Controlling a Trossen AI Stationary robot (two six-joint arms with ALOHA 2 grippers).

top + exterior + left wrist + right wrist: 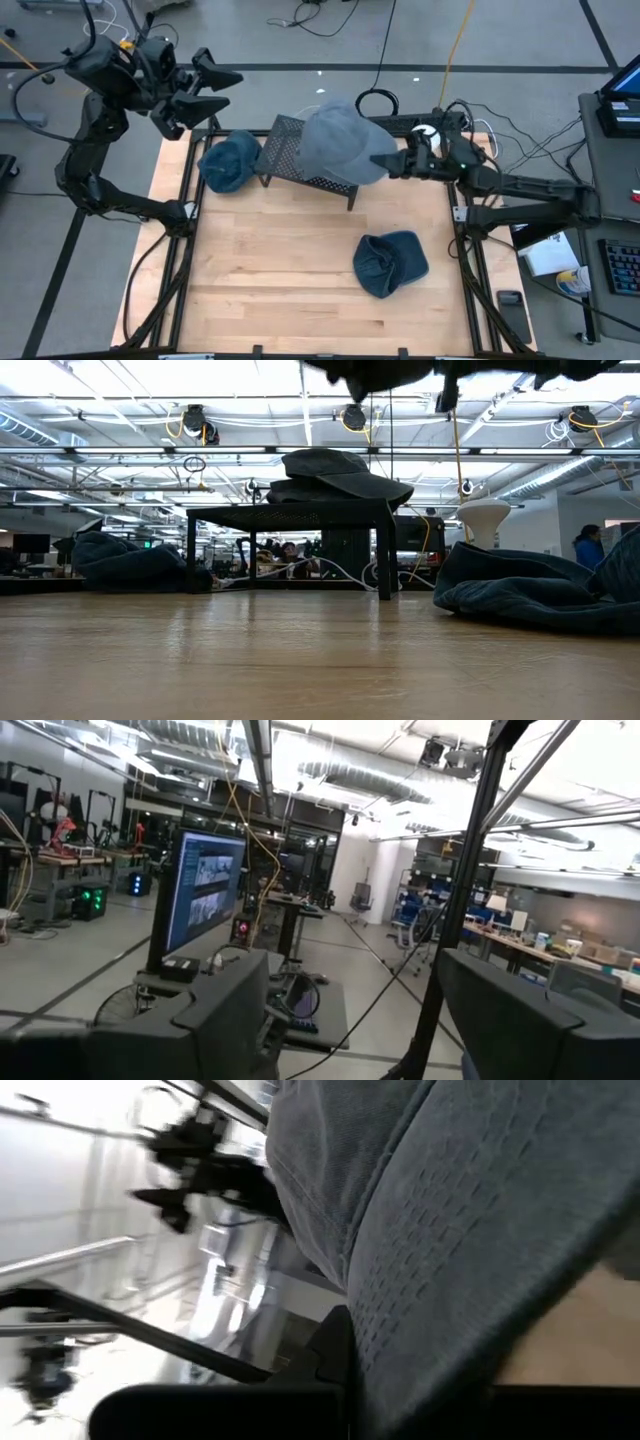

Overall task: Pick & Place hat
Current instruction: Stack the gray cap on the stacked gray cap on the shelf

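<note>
A grey brimmed hat (335,140) lies by its underside on top of a black mesh rack (285,150) at the table's far side. In the low view the hat (335,470) rests on the rack (290,515), with its brim sticking out past the right end. My right gripper (385,160) holds another grey hat in the air above it. The right wrist view is filled by the hat's cloth (450,1230). My left gripper (212,90) is open and raised beyond the table's far-left corner (370,1020).
One blue hat (228,162) lies crumpled on the table left of the rack (125,565). Another blue hat (390,262) lies right of centre, nearer the front (530,590). Cables and a white object (425,130) sit at the far edge. Bare wood (280,270) shows near-left.
</note>
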